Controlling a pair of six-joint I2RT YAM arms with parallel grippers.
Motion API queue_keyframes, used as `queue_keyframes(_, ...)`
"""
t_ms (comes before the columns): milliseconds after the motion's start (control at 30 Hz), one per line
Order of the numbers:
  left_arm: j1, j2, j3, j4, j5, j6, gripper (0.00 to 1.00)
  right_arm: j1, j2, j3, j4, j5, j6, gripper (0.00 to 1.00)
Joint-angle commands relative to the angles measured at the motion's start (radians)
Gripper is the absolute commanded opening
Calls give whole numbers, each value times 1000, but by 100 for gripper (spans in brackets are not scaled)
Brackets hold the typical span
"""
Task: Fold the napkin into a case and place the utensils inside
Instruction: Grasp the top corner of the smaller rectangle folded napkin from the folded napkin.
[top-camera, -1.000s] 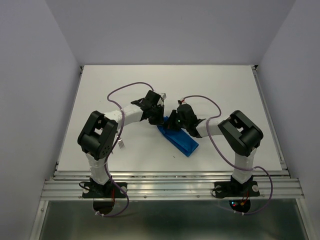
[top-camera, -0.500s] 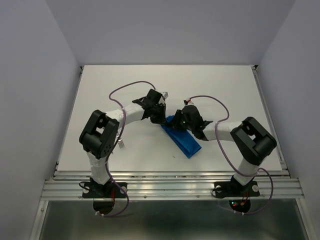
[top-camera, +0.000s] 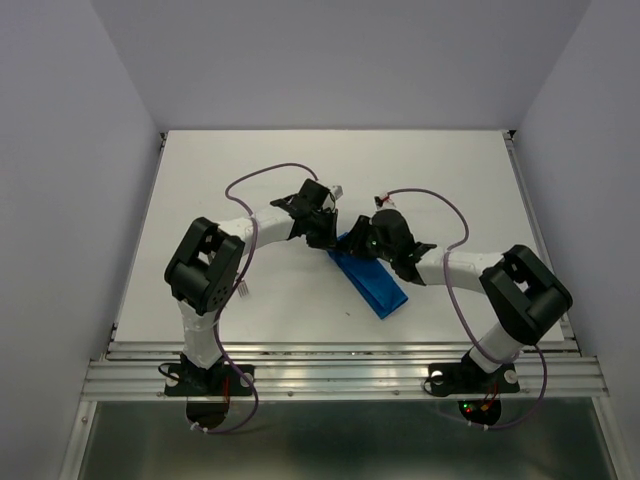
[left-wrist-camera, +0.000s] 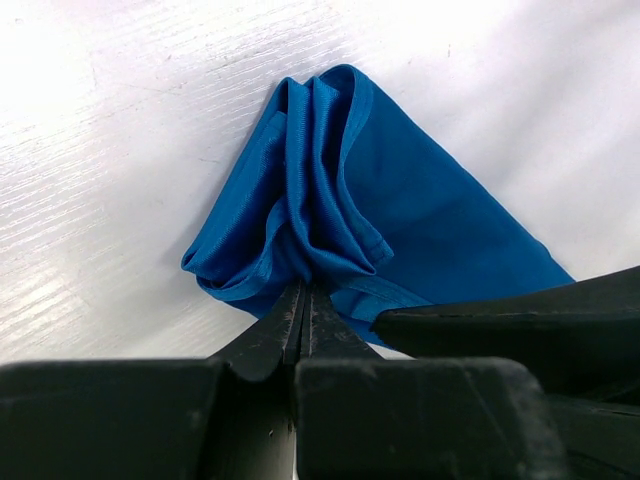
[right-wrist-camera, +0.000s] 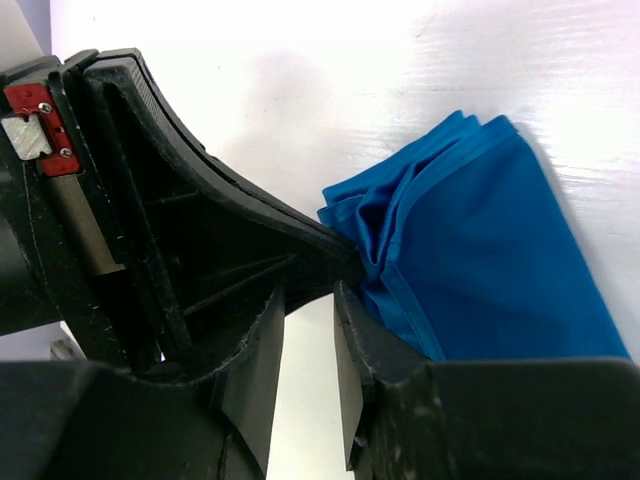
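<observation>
Right gripper (right-wrist-camera: 310, 305) had just let go, jaws parted beside the napkin (top-camera: 368, 280), a folded strip mid-table. Left gripper (left-wrist-camera: 303, 292) stayed clamped on its bunched end (a fork partly in view by the left arm). Folding looked near done, loading not started.

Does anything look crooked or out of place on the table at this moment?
Yes. The napkin is bunched into creases at the end where the left gripper pinches it, so that end is not flat. A fork is partly visible by the left arm.
</observation>
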Motion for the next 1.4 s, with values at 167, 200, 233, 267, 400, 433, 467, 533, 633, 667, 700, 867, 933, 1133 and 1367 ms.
queue_keyframes(167, -6, -6, 42, 11, 23, 18, 0, -48, -67, -35, 0, 91, 2, 20)
queue_keyframes(200, -6, -6, 44, 11, 23, 18, 0, -57, -65, -35, 0, 91, 3, 20)
queue_keyframes(233, -6, -5, 44, 10, 21, 19, 0, -57, -61, -34, 0, 88, 2, 19)
queue_keyframes(267, -6, -3, 45, 8, 21, 19, 0, -68, -53, -28, 0, 80, -4, 20)
queue_keyframes(400, -6, -3, 50, 6, 23, 19, 0, -68, 7, 12, 0, 5, -23, 36)
queue_keyframes(433, -6, -3, 50, 5, 21, 19, 0, -68, 14, 21, 0, -11, -27, 38)
queue_keyframes(467, -6, -3, 52, 5, 21, 19, 0, -68, 22, 28, 0, -20, -35, 38)
queue_keyframes(533, -6, -3, 52, 5, 23, 18, 0, -68, 39, 43, -3, -40, -39, 38)
queue_keyframes(633, -6, -5, 52, 5, 23, 19, 0, -68, 48, 55, -6, -49, -50, 36)
queue_keyframes(667, -6, -5, 50, 3, 23, 19, 0, -68, 54, 61, -11, -47, -53, 33)
queue_keyframes(700, -6, -5, 52, 3, 23, 19, 0, -68, 57, 63, -13, -46, -55, 31)
queue_keyframes(867, -6, -5, 52, 3, 23, 21, 0, -68, 73, 77, -16, -49, -53, 23)
queue_keyframes(933, -8, -5, 50, 3, 24, 19, 0, -68, 83, 83, -16, -57, -53, 22)
queue_keyframes(1133, -8, -8, 50, 2, 23, 24, 0, -68, 120, 107, -33, -86, -67, 28)
queue_keyframes(1367, -8, -6, 52, 3, 26, 24, 0, -68, 140, 117, -40, -87, -67, 30)
